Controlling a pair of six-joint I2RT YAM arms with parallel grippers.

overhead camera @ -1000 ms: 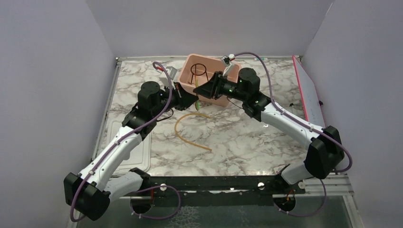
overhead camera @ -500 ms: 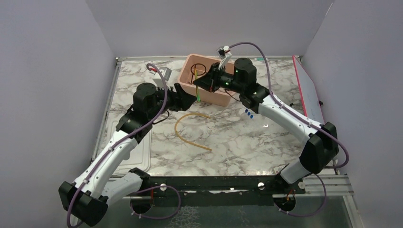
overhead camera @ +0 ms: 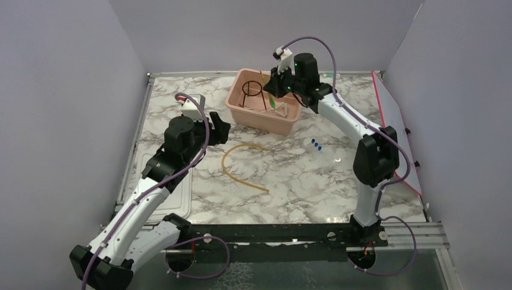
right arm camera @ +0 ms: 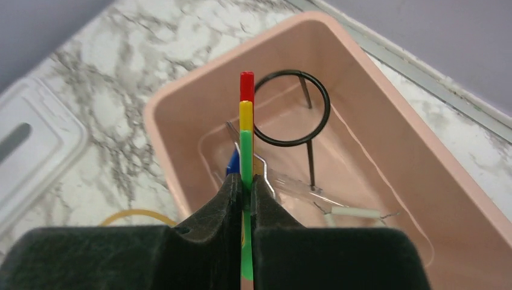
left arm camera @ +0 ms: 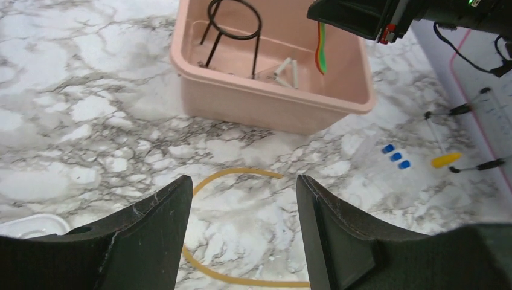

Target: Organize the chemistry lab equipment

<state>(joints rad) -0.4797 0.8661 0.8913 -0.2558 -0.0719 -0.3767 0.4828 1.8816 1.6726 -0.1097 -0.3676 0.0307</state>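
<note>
My right arm stretches over the pink tub, right gripper pinching a green-yellow-red stick; my left arm is bent, left gripper spread near the tan rubber tube

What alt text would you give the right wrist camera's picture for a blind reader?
The right gripper pinches a thin green, yellow and red strip over a pink tub on a marble table. Inside stands a black wire ring stand.

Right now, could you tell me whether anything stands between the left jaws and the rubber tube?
Nothing visible does: the rubber tube lies on bare table ahead of the open left jaws, and the pink tub sits beyond it.
</note>
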